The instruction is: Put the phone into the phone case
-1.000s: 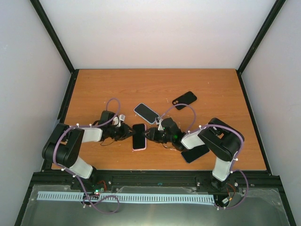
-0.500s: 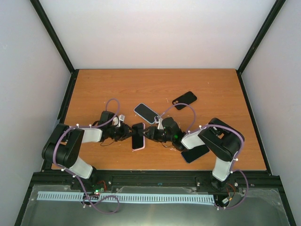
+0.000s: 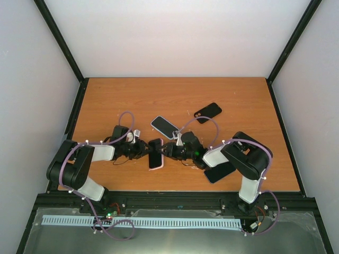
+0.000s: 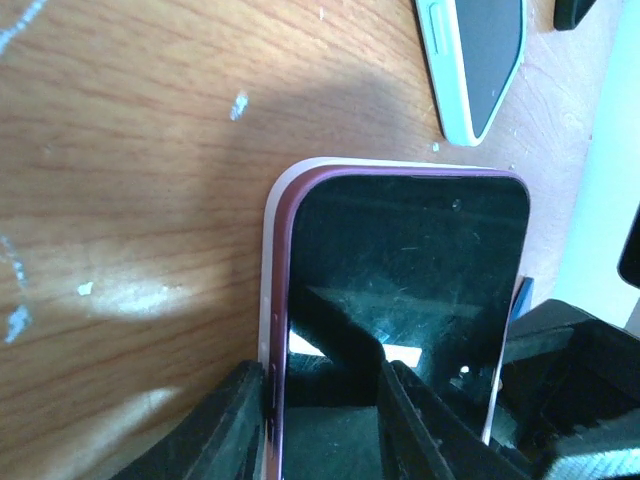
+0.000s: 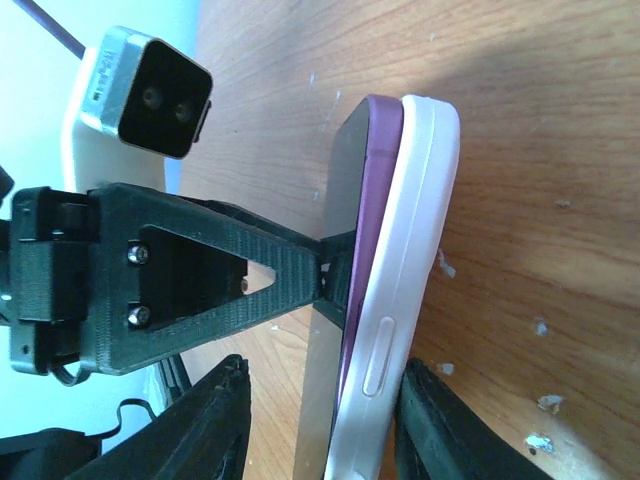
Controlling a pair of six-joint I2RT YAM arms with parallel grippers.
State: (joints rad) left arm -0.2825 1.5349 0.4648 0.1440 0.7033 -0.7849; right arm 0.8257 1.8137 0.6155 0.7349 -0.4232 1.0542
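Observation:
The phone (image 3: 155, 150), dark-screened with a purple rim, sits partly in a pinkish-white case (image 3: 154, 165) near the table's front middle. Both are facing up. In the right wrist view the phone (image 5: 362, 180) stands proud of the case (image 5: 425, 200) along the top. My left gripper (image 3: 145, 150) holds the left long edge, one finger on the screen (image 4: 400, 250) and the other against the case wall (image 4: 267, 300). My right gripper (image 5: 325, 368) straddles the opposite edge. Its right finger (image 5: 440, 430) touches the case back. Its left finger stands off the screen.
A second phone in a pale case (image 3: 165, 127) lies just behind the grippers. A black case (image 3: 207, 111) lies farther back right. A black phone (image 3: 220, 172) rests under the right forearm. Black frame rails border the wooden table (image 3: 106, 100).
The phone and case look about the same from above. Both grippers have hardly moved, staying at the phone's sides.

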